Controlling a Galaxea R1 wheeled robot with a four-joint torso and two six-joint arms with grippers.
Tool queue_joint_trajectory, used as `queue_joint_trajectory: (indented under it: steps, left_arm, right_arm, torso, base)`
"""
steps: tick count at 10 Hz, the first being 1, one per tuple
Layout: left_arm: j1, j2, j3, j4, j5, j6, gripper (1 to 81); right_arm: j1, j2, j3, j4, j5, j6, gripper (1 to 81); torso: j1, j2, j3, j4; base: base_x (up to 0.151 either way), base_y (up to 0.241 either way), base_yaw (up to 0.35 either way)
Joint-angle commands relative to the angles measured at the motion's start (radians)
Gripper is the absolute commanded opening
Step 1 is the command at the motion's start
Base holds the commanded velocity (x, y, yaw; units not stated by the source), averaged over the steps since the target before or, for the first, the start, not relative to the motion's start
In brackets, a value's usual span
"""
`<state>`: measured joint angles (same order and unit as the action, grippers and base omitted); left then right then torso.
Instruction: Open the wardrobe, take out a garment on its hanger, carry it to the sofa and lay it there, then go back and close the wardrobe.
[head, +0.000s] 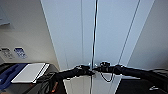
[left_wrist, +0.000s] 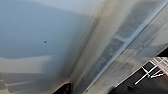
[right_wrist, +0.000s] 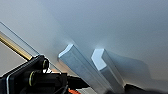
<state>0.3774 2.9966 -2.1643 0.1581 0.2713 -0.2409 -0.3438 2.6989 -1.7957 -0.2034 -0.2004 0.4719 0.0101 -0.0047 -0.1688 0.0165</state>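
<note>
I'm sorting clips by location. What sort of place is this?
Probably an indoor room, home or office-like: a tall white wardrobe with two silver handles stands before the robot, with a plain wall and a dark surface holding a white board beside it.

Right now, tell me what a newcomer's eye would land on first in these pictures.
The tall white wardrobe stands straight ahead, its two doors meeting at a dark centre seam. Both arms reach in low toward that seam, the left gripper and the right gripper almost meeting at the silver handles, which show large in the right wrist view. To the left of the wardrobe, a flat white board lies on a dark surface.
</note>
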Motion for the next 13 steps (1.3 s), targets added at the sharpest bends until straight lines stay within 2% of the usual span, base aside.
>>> queue_joint_trajectory:
  steps: [1,5,7,9,13]
  left_arm:
    - [-0.111,-0.080,0.476,-0.032,-0.089,0.002,81.1]
    - [0.007,-0.329,0.787,-0.011,-0.099,0.008,81.1]
    - [0.071,-0.483,0.936,0.023,-0.101,0.008,81.1]
    - [0.138,-0.586,1.023,0.058,-0.106,0.006,81.1]
    - [0.249,-0.720,1.133,0.124,-0.118,0.008,81.1]
  right_arm:
    - [0.061,0.009,0.180,0.035,-0.025,0.010,81.1]
    - [0.006,-0.046,0.288,0.026,-0.024,-0.007,81.1]
    - [-0.027,-0.093,0.384,-0.031,-0.033,-0.016,81.1]
    - [-0.068,-0.164,0.472,-0.076,-0.039,-0.016,81.1]
    - [-0.149,-0.365,0.656,-0.143,-0.027,-0.015,81.1]
  torso:
    - [0.000,0.000,0.000,0.000]
    - [0.002,0.001,0.000,0.000]
    - [0.002,0.002,0.000,0.000]
    - [0.002,0.002,0.000,0.000]
    - [0.003,0.002,0.000,0.000]
  base:
    - [0.000,0.000,0.000]
    - [0.000,0.000,0.000]
    - [0.000,0.000,0.000]
    - [0.000,0.000,0.000]
    - [0.000,0.000,0.000]
